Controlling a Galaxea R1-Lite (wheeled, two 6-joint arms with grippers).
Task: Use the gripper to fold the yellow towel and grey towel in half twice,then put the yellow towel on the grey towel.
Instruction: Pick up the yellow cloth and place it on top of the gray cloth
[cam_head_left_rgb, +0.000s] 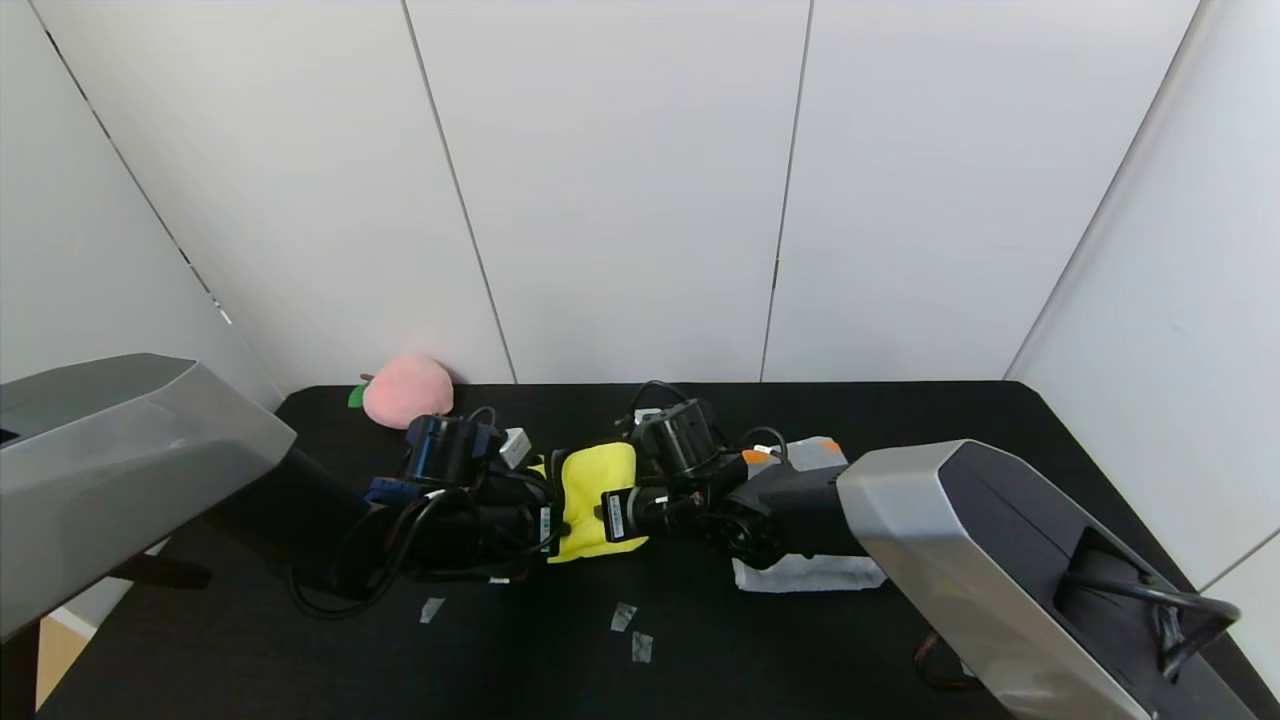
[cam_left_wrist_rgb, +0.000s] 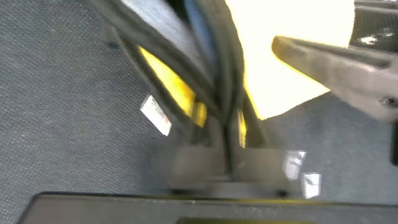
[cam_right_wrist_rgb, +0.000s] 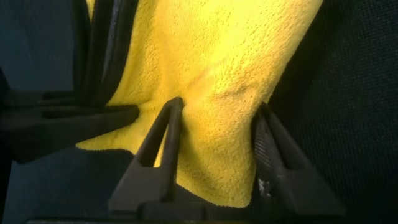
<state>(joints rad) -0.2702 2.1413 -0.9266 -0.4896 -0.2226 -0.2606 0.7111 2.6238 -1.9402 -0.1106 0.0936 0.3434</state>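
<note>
At the middle of the tabletop (cam_head_left_rgb: 900, 420) the yellow towel (cam_head_left_rgb: 598, 500) lies already small, my left fingers (cam_left_wrist_rgb: 227, 134) shut on its edge, my right fingers (cam_right_wrist_rgb: 214, 152) straddling a corner – stacking on the folded-looking grey towel (cam_head_left_rgb: 810, 572) remains.
</note>
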